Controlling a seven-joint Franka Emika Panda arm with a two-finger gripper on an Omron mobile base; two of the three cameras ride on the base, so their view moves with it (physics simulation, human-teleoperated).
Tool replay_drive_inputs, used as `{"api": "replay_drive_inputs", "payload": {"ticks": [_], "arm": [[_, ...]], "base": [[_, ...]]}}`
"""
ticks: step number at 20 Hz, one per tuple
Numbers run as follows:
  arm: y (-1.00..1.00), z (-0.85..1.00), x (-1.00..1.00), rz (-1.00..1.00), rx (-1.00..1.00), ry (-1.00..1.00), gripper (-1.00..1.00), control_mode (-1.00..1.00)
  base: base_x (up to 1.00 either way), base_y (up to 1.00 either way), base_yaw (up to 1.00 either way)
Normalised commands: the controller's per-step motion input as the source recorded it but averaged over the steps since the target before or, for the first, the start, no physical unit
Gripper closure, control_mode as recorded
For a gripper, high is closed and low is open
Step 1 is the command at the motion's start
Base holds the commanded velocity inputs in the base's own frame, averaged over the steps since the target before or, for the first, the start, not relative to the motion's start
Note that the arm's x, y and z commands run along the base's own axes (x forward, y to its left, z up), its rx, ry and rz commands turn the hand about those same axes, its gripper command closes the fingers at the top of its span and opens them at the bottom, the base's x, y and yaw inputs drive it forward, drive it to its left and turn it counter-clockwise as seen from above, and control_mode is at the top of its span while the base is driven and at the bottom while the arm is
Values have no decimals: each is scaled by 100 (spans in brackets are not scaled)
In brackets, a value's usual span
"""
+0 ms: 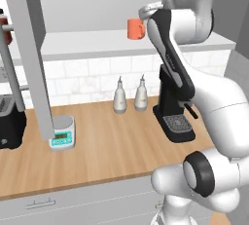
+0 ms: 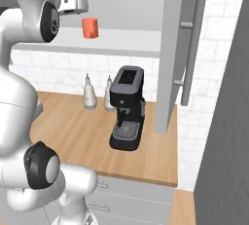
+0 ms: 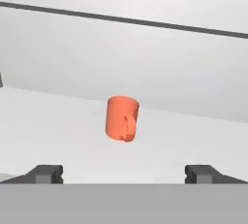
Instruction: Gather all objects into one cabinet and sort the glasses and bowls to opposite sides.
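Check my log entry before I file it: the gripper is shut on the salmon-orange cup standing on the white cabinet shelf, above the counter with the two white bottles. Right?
Not quite. The gripper is open and holds nothing: in the hand view its fingertips stand wide apart, short of the salmon-orange cup. The rest holds: the cup stands on the white shelf, above the counter with the two white bottles.

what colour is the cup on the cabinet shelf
Salmon-orange. The cup shows best in the hand view, standing alone on the white shelf.
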Motion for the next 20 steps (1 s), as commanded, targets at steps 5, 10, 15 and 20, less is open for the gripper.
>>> {"api": "replay_drive_inputs", "payload": {"ticks": [5, 10, 15, 20], "arm": [[0, -37, -1, 0, -4, 10, -100, -100], [0, -31, 0, 0, 0, 3, -100, -100], [0, -13, 14, 0, 0, 0, -100, -100], [0, -9, 30, 0, 0, 0, -100, -100]], "base": [[0, 0, 0], [0, 0, 0], [0, 0, 0], [0, 0, 0]]}}
